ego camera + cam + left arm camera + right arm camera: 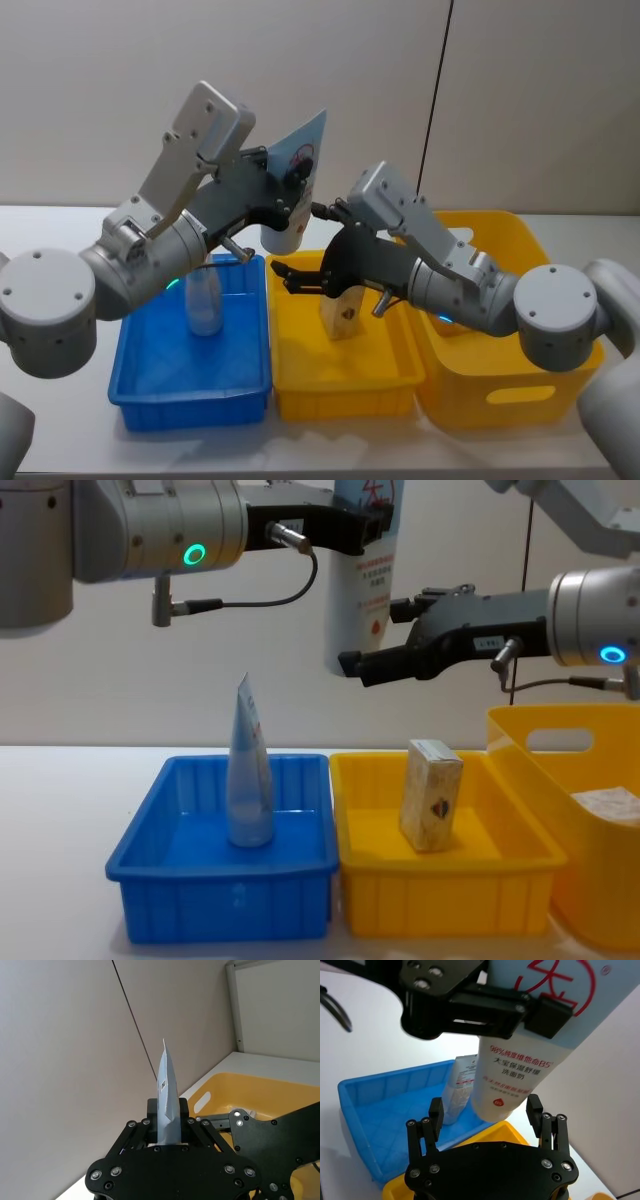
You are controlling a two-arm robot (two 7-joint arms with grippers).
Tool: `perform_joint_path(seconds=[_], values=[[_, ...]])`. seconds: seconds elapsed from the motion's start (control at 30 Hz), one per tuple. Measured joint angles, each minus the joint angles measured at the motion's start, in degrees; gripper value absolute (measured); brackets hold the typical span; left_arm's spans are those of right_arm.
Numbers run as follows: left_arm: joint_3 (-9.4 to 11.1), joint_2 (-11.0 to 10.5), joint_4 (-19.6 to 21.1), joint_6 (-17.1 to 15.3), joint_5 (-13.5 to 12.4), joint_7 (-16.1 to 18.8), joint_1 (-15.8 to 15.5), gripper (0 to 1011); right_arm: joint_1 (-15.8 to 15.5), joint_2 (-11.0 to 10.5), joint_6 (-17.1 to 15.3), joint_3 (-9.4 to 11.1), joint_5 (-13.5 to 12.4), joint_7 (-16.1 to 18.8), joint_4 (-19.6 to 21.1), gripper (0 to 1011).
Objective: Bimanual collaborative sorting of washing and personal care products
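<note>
A squeeze tube (520, 1060) is held clamped in the left gripper (167, 1110), in the air over the shared edge of the blue tray (190, 410) and yellow tray (340, 400). Its long axis is near upright, crimped end up. The right gripper (485, 1107) is placed at its lower end, jaws wide on either side, apparently not touching.

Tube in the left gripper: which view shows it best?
Right wrist view: the tube is close, print readable, clamped by the left gripper, the open right gripper at its lower end. The head view shows its full length, the left wrist view its crimped end edge-on, the chest view its lower body.
</note>
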State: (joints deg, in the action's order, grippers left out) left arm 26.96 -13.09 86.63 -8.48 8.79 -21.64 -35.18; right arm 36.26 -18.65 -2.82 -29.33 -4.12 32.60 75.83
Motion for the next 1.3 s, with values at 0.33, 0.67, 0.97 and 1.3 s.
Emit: perform_joint_path(seconds=[0.33,0.67,0.97,1.3], values=[[-0.09,0.38,0.27,-0.33,-0.3,0.28,0.8,200,-0.23,0.68,0.05,-0.09,-0.26,-1.84,-0.05,1003],[0.07,0.98,-0.04,0.2,-0.37,0.29,0.94,200,0.54,2.11,-0.76,-0.64,-0.72,-3.22,-1.84,1003],[0.13,1.23,-0.08,0.7,-0.54,0.39,1.01,200,1.31,3.72,-1.43,-0.86,-0.35,-5.3,-3.72,1003],[0.11,1.34,-0.08,1.04,-0.66,0.49,1.07,200,1.8,4.78,-1.78,-0.9,0.28,-6.73,-4.92,868]])
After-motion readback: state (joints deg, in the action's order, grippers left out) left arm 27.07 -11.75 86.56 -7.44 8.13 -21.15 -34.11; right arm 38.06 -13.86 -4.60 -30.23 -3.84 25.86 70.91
